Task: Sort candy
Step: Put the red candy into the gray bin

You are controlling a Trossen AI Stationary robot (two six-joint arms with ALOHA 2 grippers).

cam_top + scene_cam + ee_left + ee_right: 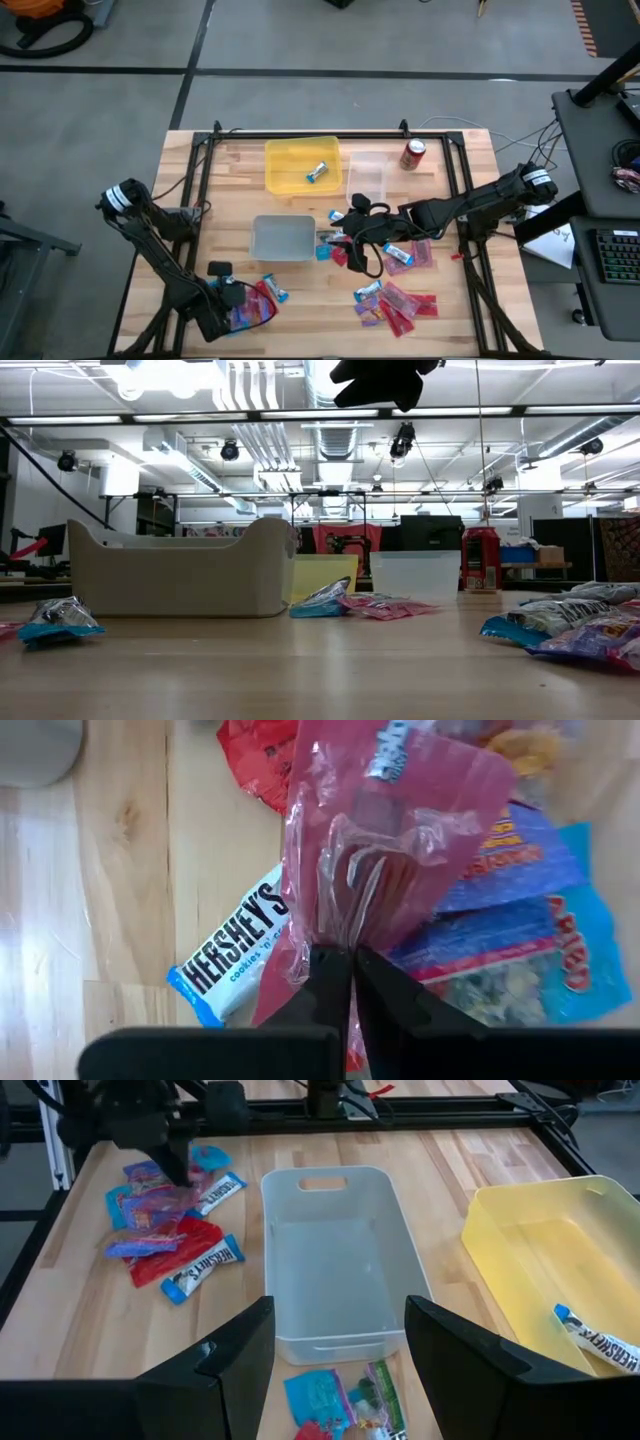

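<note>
One blue-and-silver mini bar (317,172) sorted, lying in the yellow plastic bin (285,155), upper centre.
Left end effector (340,958) pinches a pink crinkled packet (385,840), lower left; right end effector (335,1335) spread, centre; loose wrapped candy (395,302) remains on the bench (470,300).

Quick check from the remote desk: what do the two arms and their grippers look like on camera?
Both arms are dark, jointed links with black cables looped along them; each has a white-banded joint near its base. The left gripper has two broad, angular black fingers. The right gripper has broad, angular black fingers. No lettering is readable on either.
</note>
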